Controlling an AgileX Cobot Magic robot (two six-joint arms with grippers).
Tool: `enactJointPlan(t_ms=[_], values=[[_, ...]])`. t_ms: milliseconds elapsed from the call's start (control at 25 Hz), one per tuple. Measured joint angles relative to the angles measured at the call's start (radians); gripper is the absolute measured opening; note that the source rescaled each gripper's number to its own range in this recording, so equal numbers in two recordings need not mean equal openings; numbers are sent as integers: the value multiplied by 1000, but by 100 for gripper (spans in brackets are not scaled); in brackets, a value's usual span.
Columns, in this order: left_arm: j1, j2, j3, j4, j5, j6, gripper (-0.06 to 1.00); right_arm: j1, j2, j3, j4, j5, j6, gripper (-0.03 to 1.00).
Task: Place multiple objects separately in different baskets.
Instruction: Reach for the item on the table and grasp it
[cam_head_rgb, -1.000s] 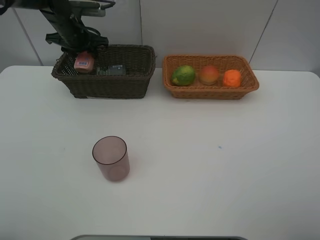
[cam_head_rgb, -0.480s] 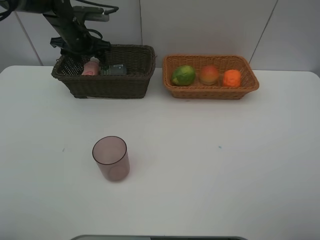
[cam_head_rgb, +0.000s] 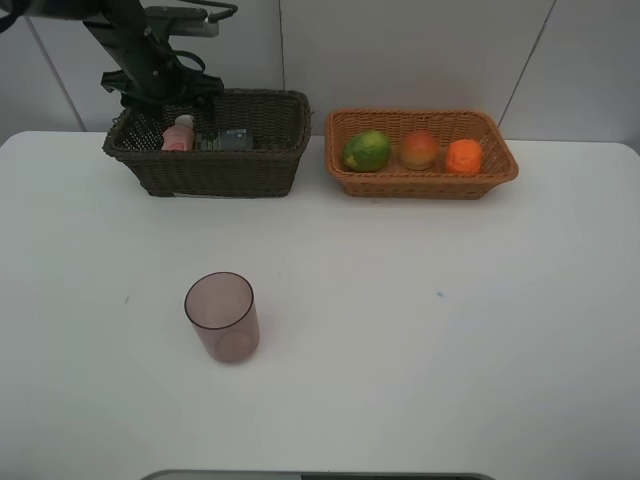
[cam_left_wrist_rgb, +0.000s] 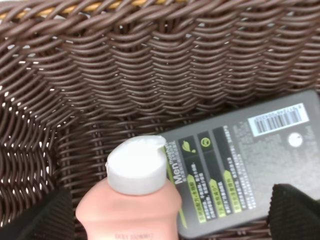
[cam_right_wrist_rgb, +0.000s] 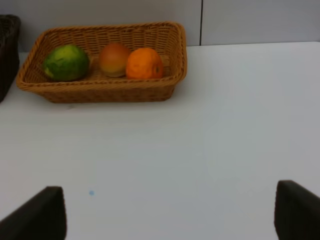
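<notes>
We see the left end effector (cam_head_rgb: 172, 100) spread wide and empty above the dark brown wicker basket (cam_head_rgb: 255, 170) at the tabletop's (cam_head_rgb: 420, 330) far left edge. Inside stand the pink white-capped bottle (cam_head_rgb: 179, 134) and, touching it, the flat dark package (cam_left_wrist_rgb: 240, 165). A mauve plastic cup (cam_head_rgb: 221, 316) stands alone nearer the front. The orange-tan basket (cam_head_rgb: 425, 184) holds green-yellow fruit (cam_head_rgb: 367, 151), peach (cam_head_rgb: 419, 149) and orange (cam_head_rgb: 463, 156). The right end effector (cam_right_wrist_rgb: 170, 215) hangs parted, empty.
</notes>
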Motion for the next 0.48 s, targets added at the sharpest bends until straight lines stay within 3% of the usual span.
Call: enactJointPlan(t_ms=[480], values=[[-114, -124, 11, -7, 257, 49, 100, 0, 0, 0, 0, 0, 0, 77]])
